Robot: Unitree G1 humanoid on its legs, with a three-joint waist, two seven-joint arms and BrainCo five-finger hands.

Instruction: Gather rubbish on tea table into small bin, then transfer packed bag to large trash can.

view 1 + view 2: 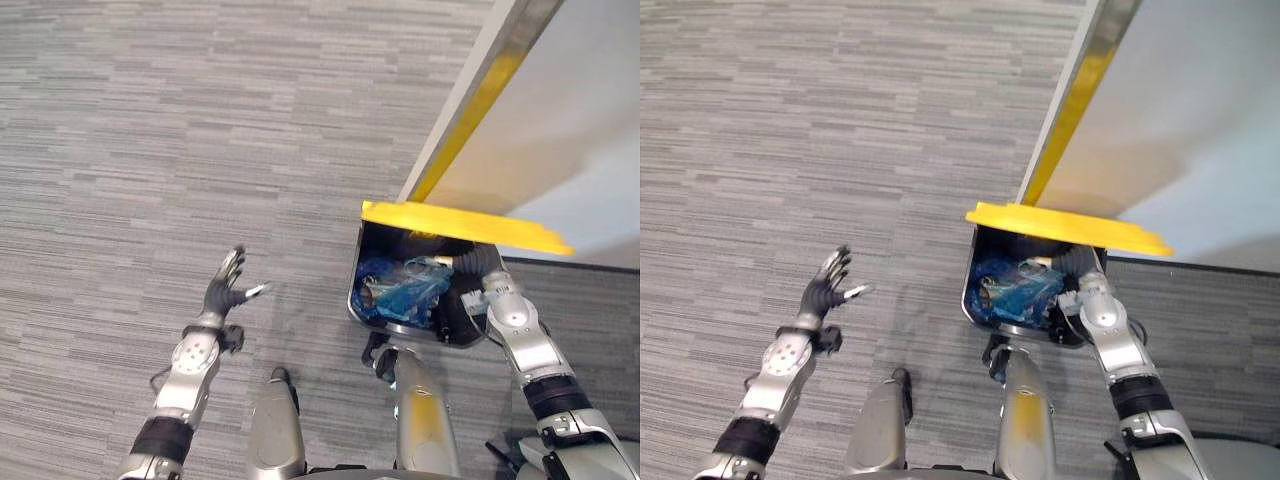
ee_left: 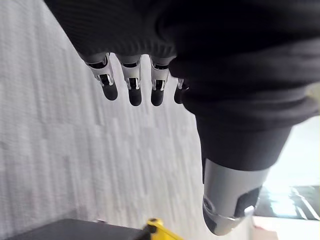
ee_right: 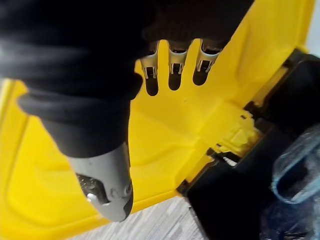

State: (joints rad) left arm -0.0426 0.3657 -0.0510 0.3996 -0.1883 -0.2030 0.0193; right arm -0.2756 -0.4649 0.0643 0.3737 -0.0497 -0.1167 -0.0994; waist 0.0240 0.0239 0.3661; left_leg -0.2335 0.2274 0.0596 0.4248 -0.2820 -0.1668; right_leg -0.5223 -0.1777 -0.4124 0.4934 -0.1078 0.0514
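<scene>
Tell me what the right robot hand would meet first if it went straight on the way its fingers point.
The underside of the yellow lid. In the right wrist view the right robot hand's straight fingers point at it from close by; whether they touch it is unclear.

**Yellow, black and blue on grey**

The floor point(image 1: 150, 120) under me is carpet in thin streaks of light and darker grey. The trash can point(image 1: 357, 292) is black, and its lid point(image 1: 460, 227) is bright yellow on both faces. Inside it lies a bag point(image 1: 405, 290) of see-through blue with darker blue folds. The wall point(image 1: 575, 130) beside it is white, with a yellow strip point(image 1: 470, 120) and a silvery edge point(image 1: 522, 25). My left hand point(image 1: 225, 285) and right hand point(image 3: 80, 75) are silver with dark fingertips, under black ribbed covers.
</scene>
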